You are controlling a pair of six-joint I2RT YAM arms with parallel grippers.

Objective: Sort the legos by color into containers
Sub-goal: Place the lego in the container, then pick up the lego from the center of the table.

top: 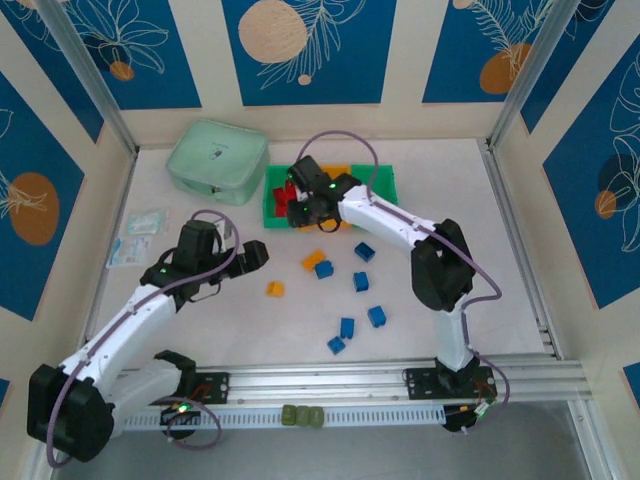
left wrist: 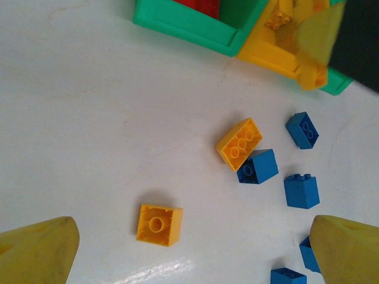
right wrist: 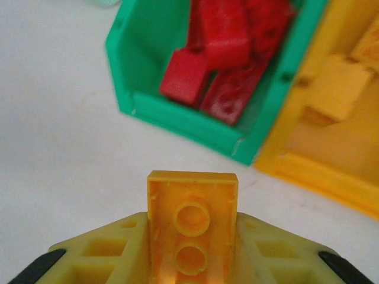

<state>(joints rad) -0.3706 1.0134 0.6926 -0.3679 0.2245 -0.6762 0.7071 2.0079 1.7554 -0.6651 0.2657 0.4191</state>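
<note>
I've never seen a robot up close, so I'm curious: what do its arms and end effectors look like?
The left arm and right arm both have white links, chunky black joints, a lilac cable looping alongside and small green lights. The left end effector and right end effector each carry two yellow plastic fingers; the right pair's bases show a boxy, hollowed moulding.

Green bin (right wrist: 177,118) with red bricks (right wrist: 222,35); middle bin (right wrist: 308,168) orange-yellow. Clamped brick (right wrist: 192,225) orange-yellow. Loose blue bricks (left wrist: 301,190), loose orange-yellow bricks (left wrist: 159,224). Table (left wrist: 89,106) white. Pouch (top: 217,160) mint green. Wall panels (top: 340,70) blue, white leaf pattern, peach circles.
</note>
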